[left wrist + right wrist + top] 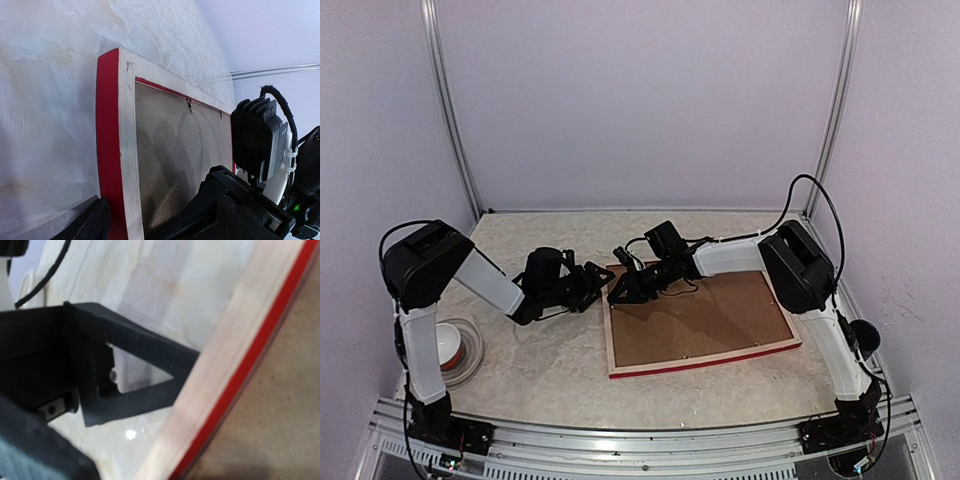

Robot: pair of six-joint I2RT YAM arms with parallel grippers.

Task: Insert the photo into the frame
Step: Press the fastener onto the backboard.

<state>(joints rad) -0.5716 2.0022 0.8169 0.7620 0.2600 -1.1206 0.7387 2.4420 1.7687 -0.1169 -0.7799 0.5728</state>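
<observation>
The frame (700,358) lies face down on the table, its red edge and pale wood rim (125,150) showing. A brown backing board (710,315) fills its rear. The photo is hidden. My left gripper (601,282) is open at the frame's left edge. One of its fingers (87,225) rests on the table outside the red side, the other (225,210) lies over the board. My right gripper (625,288) hovers low over the frame's far-left corner, close to the left gripper. Its jaws are not clear in the top view. In the right wrist view a black finger (135,370) touches the pale rim (240,340).
A white bowl with a red outside (455,345) sits on the table beside the left arm's base. Small metal clips (190,105) stand along the board's near edge. A black cable (670,288) trails over the board. Enclosure walls close in the back and sides.
</observation>
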